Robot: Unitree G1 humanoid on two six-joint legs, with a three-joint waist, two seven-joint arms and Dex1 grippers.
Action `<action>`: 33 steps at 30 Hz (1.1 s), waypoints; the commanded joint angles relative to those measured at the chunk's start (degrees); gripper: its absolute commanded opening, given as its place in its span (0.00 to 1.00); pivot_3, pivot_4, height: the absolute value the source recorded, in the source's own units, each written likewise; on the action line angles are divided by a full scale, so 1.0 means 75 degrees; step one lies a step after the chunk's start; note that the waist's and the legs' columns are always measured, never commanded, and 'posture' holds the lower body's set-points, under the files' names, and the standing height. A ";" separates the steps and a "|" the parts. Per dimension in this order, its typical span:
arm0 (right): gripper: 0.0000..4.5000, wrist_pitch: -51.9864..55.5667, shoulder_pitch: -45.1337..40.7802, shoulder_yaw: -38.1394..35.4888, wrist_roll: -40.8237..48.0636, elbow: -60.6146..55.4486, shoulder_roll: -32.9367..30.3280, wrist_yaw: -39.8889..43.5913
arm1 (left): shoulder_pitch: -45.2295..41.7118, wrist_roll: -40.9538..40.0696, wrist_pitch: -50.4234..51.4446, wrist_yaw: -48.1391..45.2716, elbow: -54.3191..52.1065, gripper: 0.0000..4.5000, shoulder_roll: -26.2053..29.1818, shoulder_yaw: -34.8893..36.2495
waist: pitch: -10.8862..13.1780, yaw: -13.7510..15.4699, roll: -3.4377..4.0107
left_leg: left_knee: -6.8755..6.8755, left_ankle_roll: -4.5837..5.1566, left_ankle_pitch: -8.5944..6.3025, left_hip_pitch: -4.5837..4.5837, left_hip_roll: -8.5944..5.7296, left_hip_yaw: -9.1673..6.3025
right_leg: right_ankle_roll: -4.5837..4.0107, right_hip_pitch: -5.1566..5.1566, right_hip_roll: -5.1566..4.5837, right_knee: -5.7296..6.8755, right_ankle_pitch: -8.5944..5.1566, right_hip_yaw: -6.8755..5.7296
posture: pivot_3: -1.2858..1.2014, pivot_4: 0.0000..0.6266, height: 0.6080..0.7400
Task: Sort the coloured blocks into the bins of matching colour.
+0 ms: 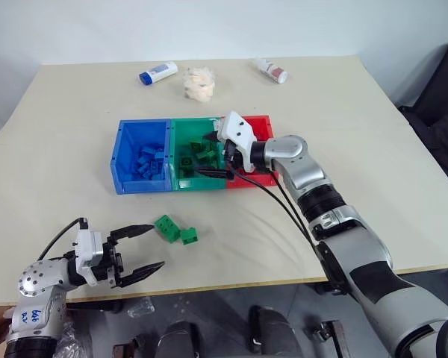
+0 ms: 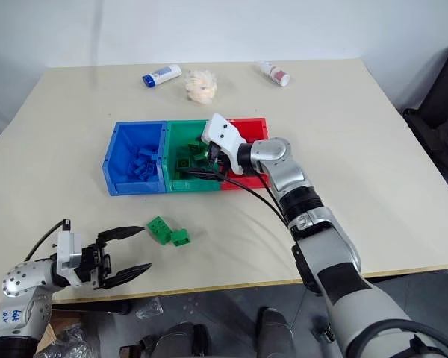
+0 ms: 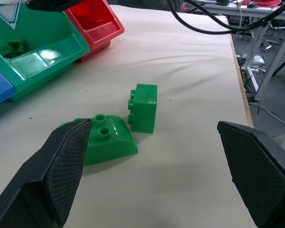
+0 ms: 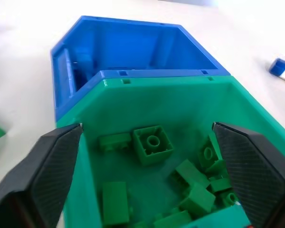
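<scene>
Fingers (image 4: pixel 57 161) of the right gripper (image 1: pixel 213 155) spread empty over the green bin (image 1: pixel 181 183); left gripper (image 1: pixel 138 247), open, must next close on the green blocks (image 1: pixel 166 227) just ahead.

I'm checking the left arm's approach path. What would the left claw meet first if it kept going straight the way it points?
Probably the two green blocks on the table: they lie just ahead of the open left claw, though depth is hard to judge.
</scene>
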 commanded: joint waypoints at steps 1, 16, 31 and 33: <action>1.00 0.0057 0.0393 -0.0255 0.0324 -0.0989 -0.0419 0.0646 | -0.0053 0.0005 -0.0097 0.0016 0.0039 1.00 0.0077 0.0146 | 0.0000 0.0022 0.0000 | 0.0001 0.0000 0.0000 0.0001 0.0000 -0.0001 | 0.0000 0.0002 0.0000 0.0000 0.0000 0.0000 | 0.52 0.24 1.00; 1.00 0.1047 0.3671 -0.0610 0.1766 -0.4425 -0.3276 0.3265 | 0.1604 0.0002 0.0026 0.1377 -0.0906 1.00 -0.0039 0.1344 | 0.0000 0.0003 -0.0001 | 0.0001 -0.0004 -0.0007 0.0012 0.0025 0.0008 | -0.0004 0.0000 0.0014 -0.0007 -0.0002 0.0004 | 0.52 0.24 1.00; 1.00 0.1221 0.3729 -0.0654 0.1815 -0.4371 -0.2863 0.2894 | 0.2744 0.0253 0.0453 0.2382 -0.2308 1.00 -0.0441 0.1372 | 0.0000 0.0271 -0.0001 | 0.0017 -0.0011 -0.0017 0.0013 0.0032 0.0005 | -0.0027 -0.0001 0.0018 -0.0017 -0.0010 0.0001 | 0.52 0.24 1.00; 1.00 0.1184 0.3731 -0.0652 0.1788 -0.4393 -0.2762 0.2820 | 0.2311 0.0455 0.0500 0.2427 -0.2140 1.00 -0.0442 0.1008 | -0.0001 0.0264 -0.0001 | 0.0017 -0.0014 -0.0015 0.0012 0.0034 0.0005 | -0.0028 -0.0001 0.0022 0.0002 -0.0009 0.0000 | 0.52 0.24 1.00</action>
